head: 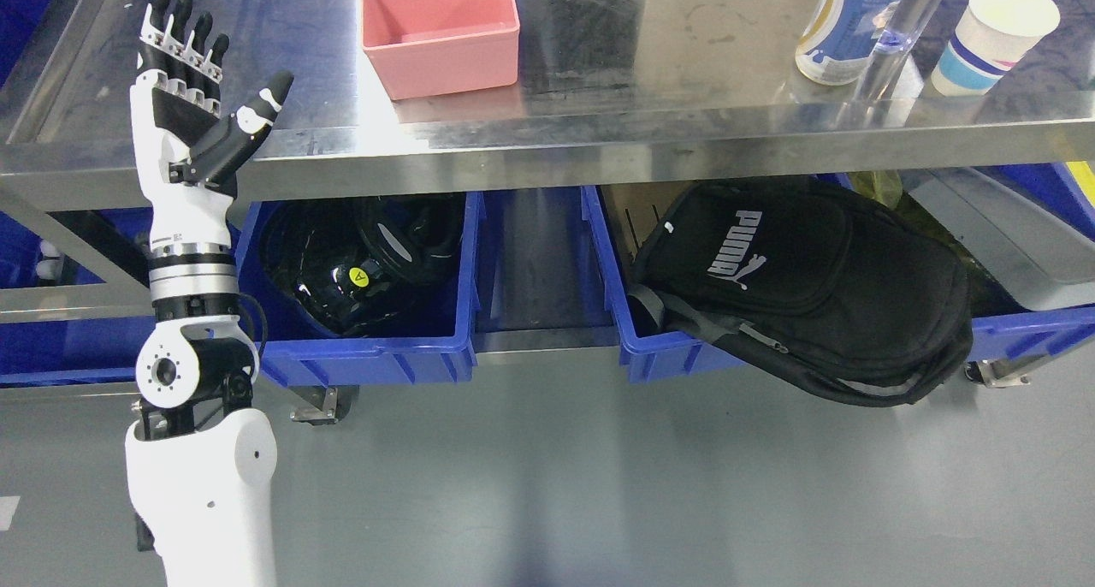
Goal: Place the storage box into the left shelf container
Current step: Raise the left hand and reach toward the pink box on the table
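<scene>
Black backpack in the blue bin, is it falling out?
It looks that way. The black backpack is too big for its blue bin under the steel table and slumps over the front edge toward the floor. The pink storage box sits upright; the left hand is open, empty.

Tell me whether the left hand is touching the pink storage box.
Apart. The head view shows the left hand raised and open at the table's left edge, with bare steel tabletop between its fingers and the pink storage box.
</scene>
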Robot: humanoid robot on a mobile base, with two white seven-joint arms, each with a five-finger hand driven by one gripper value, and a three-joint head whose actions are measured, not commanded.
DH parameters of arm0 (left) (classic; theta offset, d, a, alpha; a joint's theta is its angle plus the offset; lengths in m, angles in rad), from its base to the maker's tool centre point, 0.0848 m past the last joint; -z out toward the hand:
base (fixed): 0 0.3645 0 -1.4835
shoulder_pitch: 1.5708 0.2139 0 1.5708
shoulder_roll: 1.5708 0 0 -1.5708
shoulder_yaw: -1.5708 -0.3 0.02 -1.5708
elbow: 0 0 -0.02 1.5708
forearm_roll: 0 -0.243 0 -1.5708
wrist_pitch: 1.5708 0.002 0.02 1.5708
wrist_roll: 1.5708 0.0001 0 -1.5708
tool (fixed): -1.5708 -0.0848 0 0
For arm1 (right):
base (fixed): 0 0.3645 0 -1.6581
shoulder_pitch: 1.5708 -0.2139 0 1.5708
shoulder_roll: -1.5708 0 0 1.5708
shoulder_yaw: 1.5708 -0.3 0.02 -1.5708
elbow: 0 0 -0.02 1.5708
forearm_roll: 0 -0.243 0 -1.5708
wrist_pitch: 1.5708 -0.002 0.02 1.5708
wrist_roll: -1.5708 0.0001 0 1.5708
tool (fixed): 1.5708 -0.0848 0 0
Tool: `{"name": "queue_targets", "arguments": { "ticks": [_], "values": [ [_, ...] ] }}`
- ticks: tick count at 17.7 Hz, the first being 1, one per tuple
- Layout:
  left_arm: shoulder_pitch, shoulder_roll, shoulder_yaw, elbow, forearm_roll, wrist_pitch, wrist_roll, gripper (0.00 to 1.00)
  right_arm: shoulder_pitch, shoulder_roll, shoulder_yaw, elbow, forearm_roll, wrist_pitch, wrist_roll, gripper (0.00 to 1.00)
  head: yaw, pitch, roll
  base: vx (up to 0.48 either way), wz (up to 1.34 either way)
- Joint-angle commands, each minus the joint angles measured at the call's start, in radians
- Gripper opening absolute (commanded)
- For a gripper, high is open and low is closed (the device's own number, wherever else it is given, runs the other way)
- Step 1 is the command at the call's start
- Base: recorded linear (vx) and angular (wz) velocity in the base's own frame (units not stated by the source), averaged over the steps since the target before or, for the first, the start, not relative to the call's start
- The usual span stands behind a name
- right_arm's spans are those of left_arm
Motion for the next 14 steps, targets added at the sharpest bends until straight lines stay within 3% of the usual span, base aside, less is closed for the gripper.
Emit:
{"name": "queue_targets", "arguments": {
  "ticks": [1, 5, 6, 8, 11, 14],
  "values": [
    [-0.007, 0.018, 0.017, 0.000, 0.000, 0.002, -0.029, 1.00, -0.008, -0.017, -0.003, -0.017, -0.002, 0.001, 0.006, 1.00, 0.0000, 0.000, 0.000, 0.000, 0.00],
    [-0.111, 0.072, 0.051, 0.004, 0.000, -0.003, -0.072, 1.00, -0.008, -0.017, -0.003, -0.017, -0.002, 0.001, 0.006, 1.00, 0.0000, 0.000, 0.000, 0.000, 0.00],
    [-0.152, 0.121, 0.059, 0.006, 0.000, -0.003, -0.098, 1.00, -0.008, -0.017, -0.003, -0.017, -0.002, 0.001, 0.006, 1.00, 0.0000, 0.000, 0.000, 0.000, 0.00],
    [-0.200, 0.250, 0.045, 0.038, 0.000, 0.000, -0.272, 1.00, -0.008, -0.017, -0.003, -0.017, -0.002, 0.001, 0.005, 1.00, 0.0000, 0.000, 0.000, 0.000, 0.00],
    [-0.252, 0.328, -0.030, 0.138, -0.037, 0.003, -0.561, 1.00, -0.008, -0.017, -0.003, -0.017, -0.002, 0.001, 0.006, 1.00, 0.0000, 0.000, 0.000, 0.000, 0.00],
    [-0.269, 0.362, -0.124, 0.195, -0.236, 0.003, -0.614, 1.00, -0.008, -0.017, -0.003, -0.017, -0.002, 0.001, 0.006, 1.00, 0.0000, 0.000, 0.000, 0.000, 0.00]
  ]
}}
